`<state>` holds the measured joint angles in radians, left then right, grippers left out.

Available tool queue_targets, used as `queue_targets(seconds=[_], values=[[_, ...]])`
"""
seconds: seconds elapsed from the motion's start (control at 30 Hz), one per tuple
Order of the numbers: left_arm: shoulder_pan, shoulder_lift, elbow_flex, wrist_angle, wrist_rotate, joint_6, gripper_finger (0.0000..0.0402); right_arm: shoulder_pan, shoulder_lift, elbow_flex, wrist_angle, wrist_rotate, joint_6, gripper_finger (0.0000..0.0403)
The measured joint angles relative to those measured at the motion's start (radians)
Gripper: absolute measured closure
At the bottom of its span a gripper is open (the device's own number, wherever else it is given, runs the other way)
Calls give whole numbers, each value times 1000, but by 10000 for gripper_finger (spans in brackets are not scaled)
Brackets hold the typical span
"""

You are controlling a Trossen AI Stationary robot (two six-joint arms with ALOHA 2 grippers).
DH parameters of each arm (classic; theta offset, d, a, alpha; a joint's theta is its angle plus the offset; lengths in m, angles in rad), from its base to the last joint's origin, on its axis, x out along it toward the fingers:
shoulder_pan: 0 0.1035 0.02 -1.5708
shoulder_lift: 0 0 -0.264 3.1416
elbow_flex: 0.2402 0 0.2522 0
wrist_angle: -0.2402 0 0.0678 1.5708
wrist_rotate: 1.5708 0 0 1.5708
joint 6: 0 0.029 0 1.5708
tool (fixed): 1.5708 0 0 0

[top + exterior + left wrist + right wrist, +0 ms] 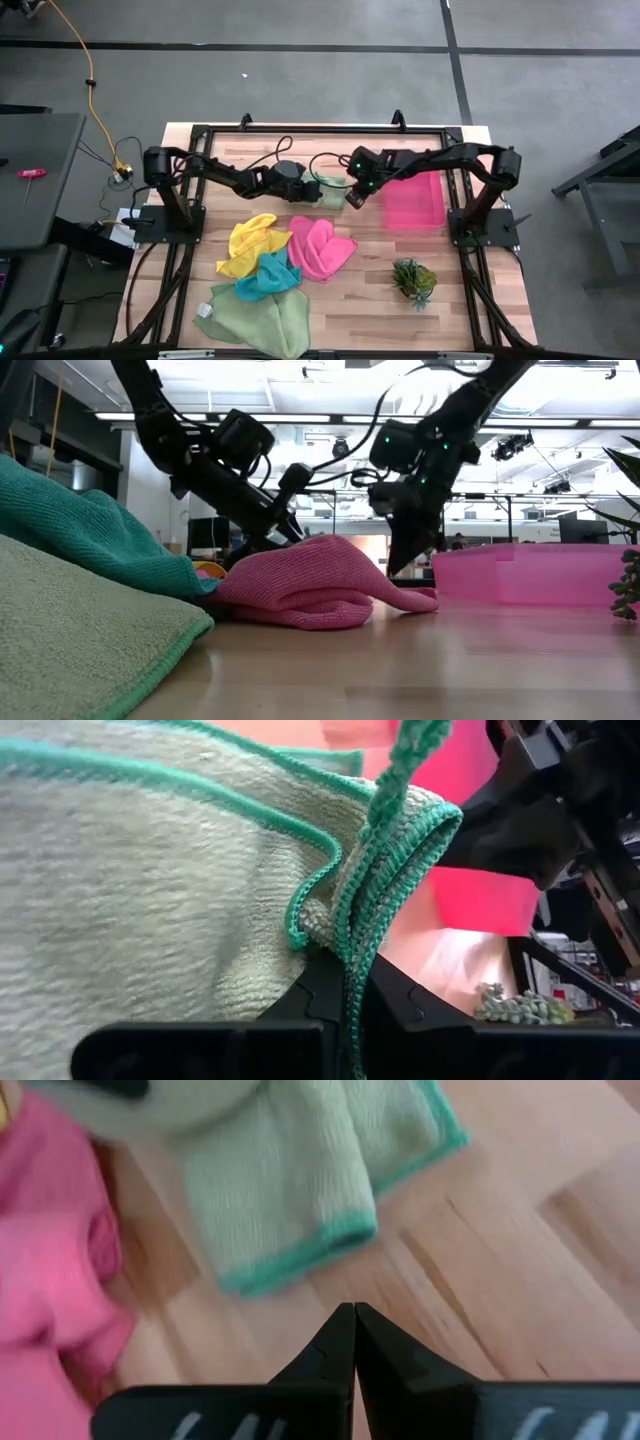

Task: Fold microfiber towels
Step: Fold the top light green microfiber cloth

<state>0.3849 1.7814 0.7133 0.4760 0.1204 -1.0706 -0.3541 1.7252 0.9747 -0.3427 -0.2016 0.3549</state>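
A pale green towel (326, 190) with a darker green hem lies at the table's far middle, with my left gripper (303, 186) shut on it. My right gripper (354, 197) is shut just right of that towel, over bare wood (470, 1250), with nothing between its fingers. Nearer the front lie a yellow towel (250, 245), a hot pink towel (320, 248), a teal towel (266, 279) and a second pale green towel (256, 318), partly overlapping in a loose heap. My left gripper pinches the pale green towel's hemmed edges (347, 955) between its two fingers, several layers bunched together at a fold. The fingers come slanting down from the table's left. The towel's free end (290, 1200) lies on the table.
A pink plastic tray (412, 200) stands right of my right gripper. A small spiky green plant (413, 280) sits at the front right. Black frame rails run along the table's left, right and far edges. Bare wood shows between the tray and the plant.
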Motion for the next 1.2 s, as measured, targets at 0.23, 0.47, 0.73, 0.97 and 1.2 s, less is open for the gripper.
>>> queue_targets(seconds=[0.23, 0.47, 0.73, 0.97, 1.2], values=[[1, 64, 64, 0, -5, -18, 397, 23, 79, -16, 156, 17, 96, 403], [-1, 81, 120, 3, -59, -65, 397, 48, 91, -15, 199, 55, 136, 403], [-7, 81, 122, 1, -51, -90, 372, 47, 90, -15, 203, 61, 137, 403], [-6, 81, 122, 72, -45, -101, 287, 48, 90, -15, 206, 58, 138, 403], [37, 64, 123, 158, 72, -74, 210, 48, 90, -15, 206, 51, 136, 403]])
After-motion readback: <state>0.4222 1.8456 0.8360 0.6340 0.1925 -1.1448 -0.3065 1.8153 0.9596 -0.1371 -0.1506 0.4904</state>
